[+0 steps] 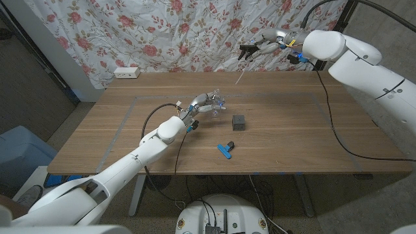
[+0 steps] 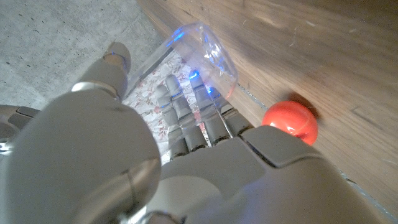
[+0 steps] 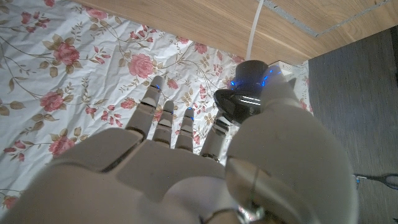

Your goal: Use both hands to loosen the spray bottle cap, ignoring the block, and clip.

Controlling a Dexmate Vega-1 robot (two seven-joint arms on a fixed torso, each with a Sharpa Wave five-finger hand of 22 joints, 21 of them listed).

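The left hand (image 1: 203,104) is out over the middle of the wooden table (image 1: 292,130), and its fingers and thumb are wrapped around the clear bottle (image 1: 216,102), one on each side. The bottle is roughly upright in that hold. The right hand (image 1: 260,40) is up high by the flowery cloth, well away from the bottle. It pinches the black spray cap (image 3: 245,93) between its thumb and fingers, and a thin white tube (image 3: 255,25) hangs from the cap. So the cap looks to be already off the bottle, not just loose. The bottle looks empty, so it is likely very light. It is thin see-through plastic, so it is likely smooth and slippery and may dent if squeezed hard. The best place to hold it is around its fat middle, with a soft, even squeeze. The cap is small and hard, so holding it by its round sides is right. The tube looks bendy and could catch on things. The dark block (image 1: 238,121) and the blue clip (image 1: 225,149) lie on the table near the left hand, and no hand touches them.
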